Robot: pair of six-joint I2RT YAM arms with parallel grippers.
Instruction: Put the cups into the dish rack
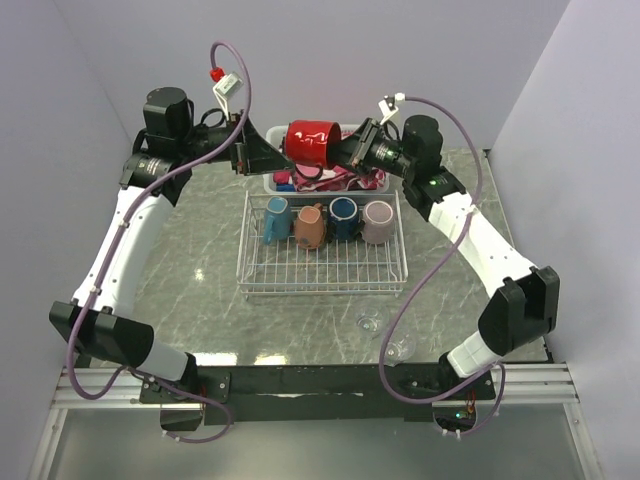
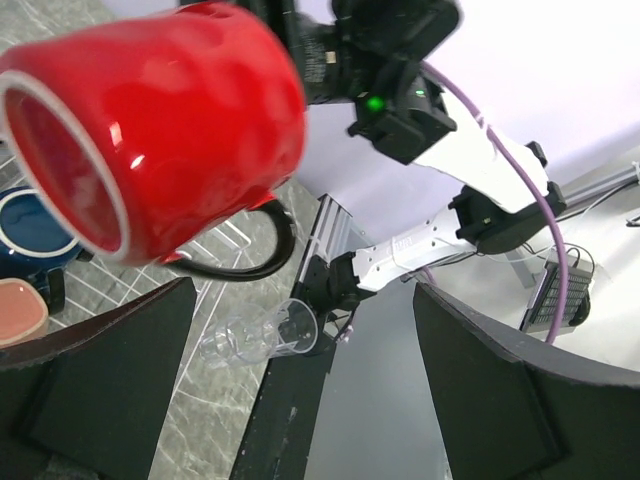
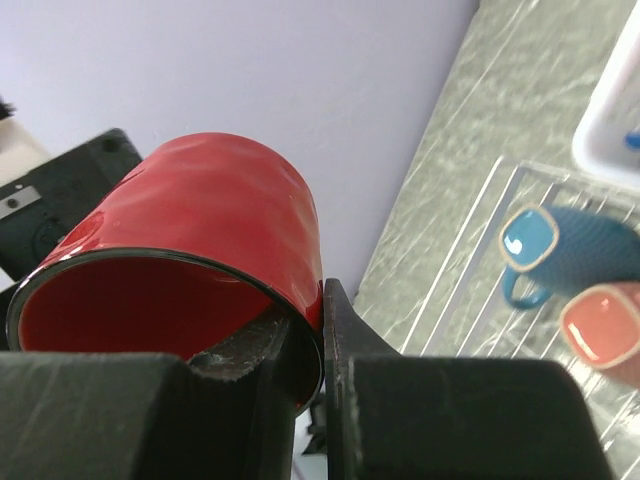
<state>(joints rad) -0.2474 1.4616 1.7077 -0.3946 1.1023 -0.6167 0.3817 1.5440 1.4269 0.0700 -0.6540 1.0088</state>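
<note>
My right gripper point(image 1: 346, 150) is shut on the rim of the glossy red mug point(image 1: 312, 143), one finger inside and one outside point(image 3: 305, 330). It holds the mug point(image 3: 200, 230) on its side in the air above the white basket. My left gripper point(image 1: 278, 162) is open and empty, just left of the mug's base; in its wrist view the mug point(image 2: 150, 130) hangs beyond the fingertips point(image 2: 302, 292). The dish rack point(image 1: 322, 285) holds the teal point(image 1: 276, 218), terracotta point(image 1: 310, 225), navy point(image 1: 343, 217) and mauve point(image 1: 377, 221) mugs. Two clear glasses point(image 1: 369, 322) point(image 1: 398, 347) lie near the table's front edge.
A white slotted plastic basket point(image 1: 272, 184) with pink cloth stands behind the rack, under the red mug. Walls close in on the left, back and right. Two clear glasses show in the left wrist view by the black front rail.
</note>
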